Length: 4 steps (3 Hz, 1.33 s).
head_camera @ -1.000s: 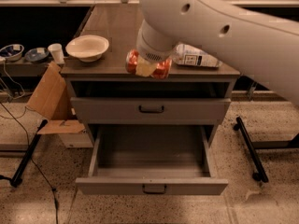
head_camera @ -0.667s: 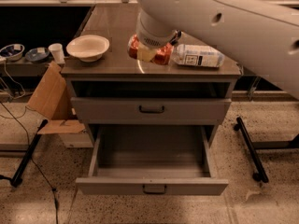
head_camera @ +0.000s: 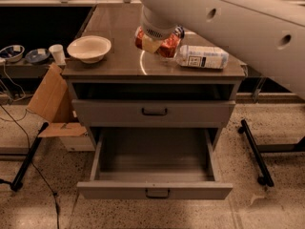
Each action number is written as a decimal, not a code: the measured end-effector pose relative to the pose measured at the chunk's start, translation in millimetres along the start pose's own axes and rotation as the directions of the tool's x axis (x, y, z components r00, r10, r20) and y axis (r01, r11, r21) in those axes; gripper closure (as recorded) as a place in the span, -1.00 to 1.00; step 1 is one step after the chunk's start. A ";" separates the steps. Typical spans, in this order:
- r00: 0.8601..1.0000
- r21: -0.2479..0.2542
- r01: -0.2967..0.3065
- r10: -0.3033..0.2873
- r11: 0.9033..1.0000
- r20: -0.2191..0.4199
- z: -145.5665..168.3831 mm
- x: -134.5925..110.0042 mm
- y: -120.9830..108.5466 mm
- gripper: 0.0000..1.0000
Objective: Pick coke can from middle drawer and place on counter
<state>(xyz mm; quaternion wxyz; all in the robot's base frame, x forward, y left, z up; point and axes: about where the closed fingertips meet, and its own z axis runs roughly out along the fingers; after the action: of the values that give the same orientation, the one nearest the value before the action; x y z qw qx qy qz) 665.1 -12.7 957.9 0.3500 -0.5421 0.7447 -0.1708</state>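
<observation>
Red metal showed under my wrist: the coke can (head_camera: 167, 46) was tilted between my fingers (head_camera: 152, 44), which pinched it with one pale pad laid across its side. My arm (head_camera: 228, 18), a thick white tube, stretched from the upper right and bent down over the middle of the surface (head_camera: 119, 63), so the wrist hid most of the fingers from above. The can was over the glossy grey-brown top, just left of a clear bottle (head_camera: 202, 57) lying on its side. I could not tell whether the can's lower end touched the top. A cream bowl (head_camera: 89, 48) stood near the left edge, well apart from the can. Below, the upper drawer front (head_camera: 153, 112) was closed. The middle drawer (head_camera: 155, 191) stood pulled out, its grey floor in view.
</observation>
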 end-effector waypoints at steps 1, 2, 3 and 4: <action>0.999 0.047 -0.011 0.012 0.999 -0.039 5.7 16.6 -17.9 1.00; 0.997 0.075 -0.025 0.030 0.997 -0.067 15.2 31.8 -35.3 1.00; 0.996 0.086 -0.034 0.041 0.996 -0.083 31.2 46.3 -57.7 1.00; 0.993 0.115 -0.043 0.055 0.992 -0.109 45.6 64.8 -94.2 1.00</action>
<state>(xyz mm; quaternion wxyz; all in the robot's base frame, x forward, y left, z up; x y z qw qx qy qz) 751.3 -100.4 964.0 0.3419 -0.4927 0.7653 -0.2339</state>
